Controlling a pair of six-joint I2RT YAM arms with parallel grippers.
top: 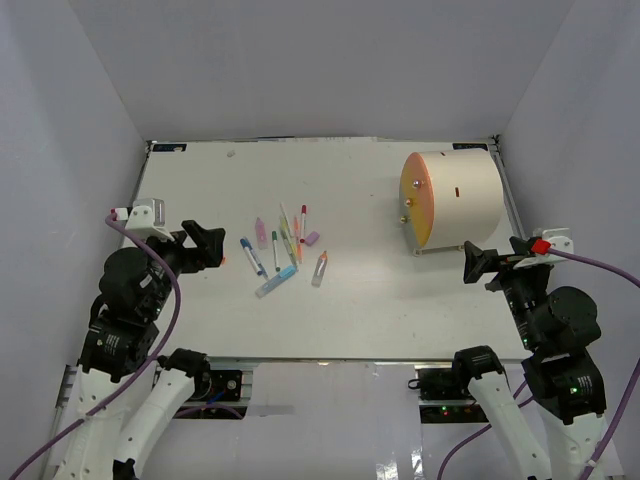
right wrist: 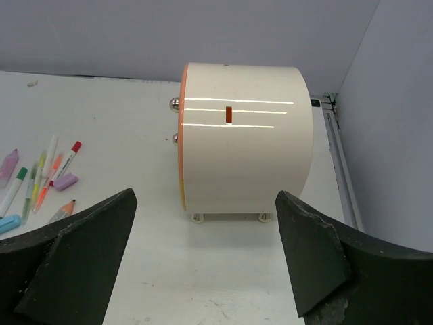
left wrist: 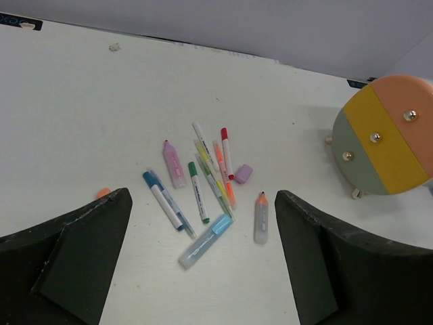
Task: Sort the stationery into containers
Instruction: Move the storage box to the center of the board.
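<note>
Several pens and markers [top: 285, 250] lie in a loose cluster left of the table's middle. In the left wrist view I see a light-blue highlighter [left wrist: 206, 242], a clear marker with an orange cap [left wrist: 261, 218], a pink marker [left wrist: 174, 164], a purple cap [left wrist: 243, 174] and a green pen [left wrist: 198, 192]. The cream-white drum [top: 455, 200] lies on its side at the back right, its orange and yellow face [left wrist: 385, 135] with brass knobs turned toward the pens. My left gripper [top: 205, 248] is open and empty, left of the cluster. My right gripper [top: 478, 263] is open and empty, just in front of the drum [right wrist: 240, 156].
A small orange cap [left wrist: 103, 193] lies on the table by my left gripper's finger. The drum stands on small feet [right wrist: 199, 217] and has a short orange slot [right wrist: 229, 114] on its curved side. Grey walls close in the table; a rail [right wrist: 338, 156] runs along its right edge.
</note>
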